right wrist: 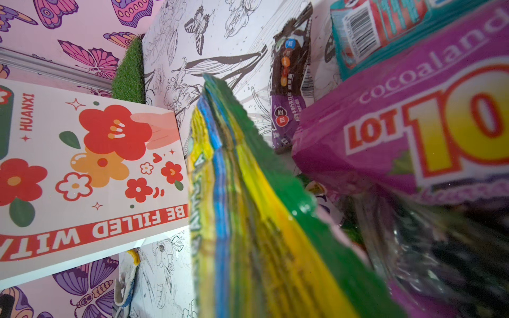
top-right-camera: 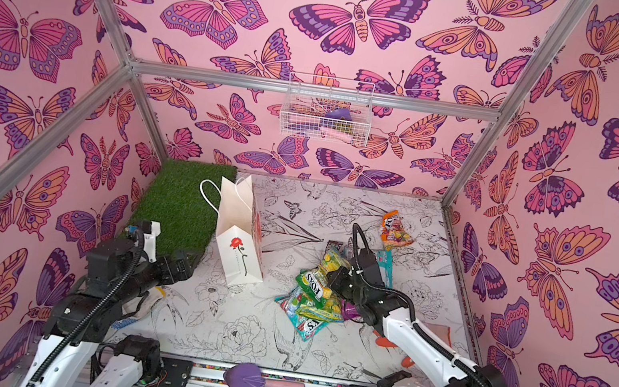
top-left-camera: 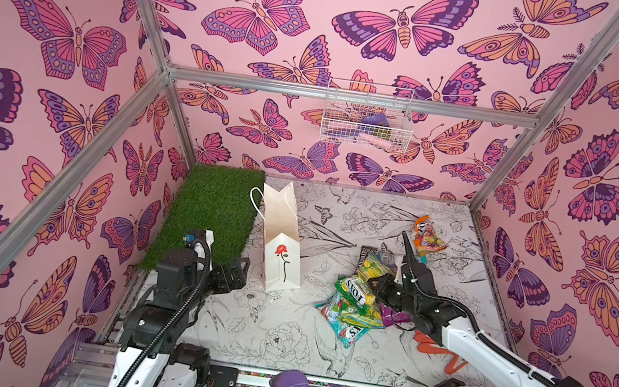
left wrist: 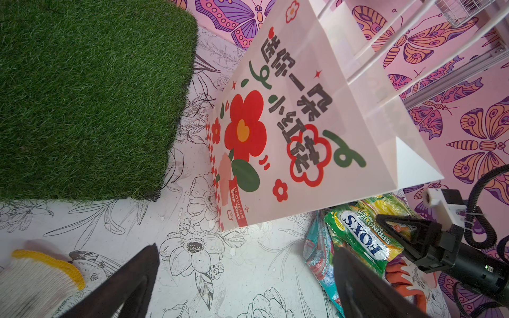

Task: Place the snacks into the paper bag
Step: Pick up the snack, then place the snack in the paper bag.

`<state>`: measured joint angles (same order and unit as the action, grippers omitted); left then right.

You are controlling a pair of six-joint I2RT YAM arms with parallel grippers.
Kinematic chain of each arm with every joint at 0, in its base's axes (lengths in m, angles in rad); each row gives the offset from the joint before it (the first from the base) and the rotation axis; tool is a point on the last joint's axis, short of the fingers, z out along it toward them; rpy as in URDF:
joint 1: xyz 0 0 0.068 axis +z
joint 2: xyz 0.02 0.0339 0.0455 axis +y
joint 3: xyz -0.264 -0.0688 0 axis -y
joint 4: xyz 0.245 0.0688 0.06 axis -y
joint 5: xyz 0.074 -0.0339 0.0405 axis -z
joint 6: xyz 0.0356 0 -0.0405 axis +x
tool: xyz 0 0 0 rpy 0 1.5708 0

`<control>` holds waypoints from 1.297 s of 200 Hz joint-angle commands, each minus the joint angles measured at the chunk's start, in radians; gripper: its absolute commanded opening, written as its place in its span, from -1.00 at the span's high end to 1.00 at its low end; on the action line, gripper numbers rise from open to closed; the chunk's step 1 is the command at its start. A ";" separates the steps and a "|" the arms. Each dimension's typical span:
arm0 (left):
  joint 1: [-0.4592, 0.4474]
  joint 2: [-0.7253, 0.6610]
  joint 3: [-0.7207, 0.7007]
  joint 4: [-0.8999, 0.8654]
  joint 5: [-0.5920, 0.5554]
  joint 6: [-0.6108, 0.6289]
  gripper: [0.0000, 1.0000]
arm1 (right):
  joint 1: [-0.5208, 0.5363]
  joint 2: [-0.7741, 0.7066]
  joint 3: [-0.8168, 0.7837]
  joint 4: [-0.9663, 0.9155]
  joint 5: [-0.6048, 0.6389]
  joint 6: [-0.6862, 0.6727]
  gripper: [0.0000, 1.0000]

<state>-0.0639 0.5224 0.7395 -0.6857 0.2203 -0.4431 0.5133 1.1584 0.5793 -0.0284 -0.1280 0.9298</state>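
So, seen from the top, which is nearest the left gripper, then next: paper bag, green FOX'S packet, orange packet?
1. paper bag, right beside the left gripper.
2. green FOX'S packet, in the middle pile.
3. orange packet, far back on the right.

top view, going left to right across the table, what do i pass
grass mat → paper bag → green-yellow fox's packet → orange packet

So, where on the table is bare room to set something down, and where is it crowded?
Free: the near middle of the table, between the paper bag, the snack pile and the front rail; also the far strip between bag and orange packet. Crowded: around the right gripper, shut on the green FOX'S packet.
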 commanded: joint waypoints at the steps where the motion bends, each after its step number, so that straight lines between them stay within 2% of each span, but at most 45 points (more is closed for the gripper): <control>1: 0.004 -0.010 -0.016 -0.013 0.004 -0.001 -1.00 | 0.033 -0.026 0.073 -0.041 0.053 -0.056 0.82; 46: 0.005 -0.012 -0.017 -0.012 0.005 -0.002 -1.00 | 0.100 -0.038 0.163 -0.127 0.126 -0.131 0.91; 109: 0.008 -0.003 -0.018 -0.010 0.009 -0.001 -1.00 | 0.167 -0.030 0.272 -0.205 0.187 -0.231 0.94; 157: 0.010 -0.025 -0.021 -0.011 0.002 -0.003 -1.00 | 0.200 0.004 0.428 -0.279 0.209 -0.313 0.98; 259: 0.009 -0.021 -0.020 -0.007 0.016 -0.003 -1.00 | 0.401 0.104 0.724 -0.398 0.393 -0.514 1.00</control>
<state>-0.0589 0.5114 0.7341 -0.6857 0.2249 -0.4438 0.8761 1.2499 1.2320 -0.4114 0.1986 0.4927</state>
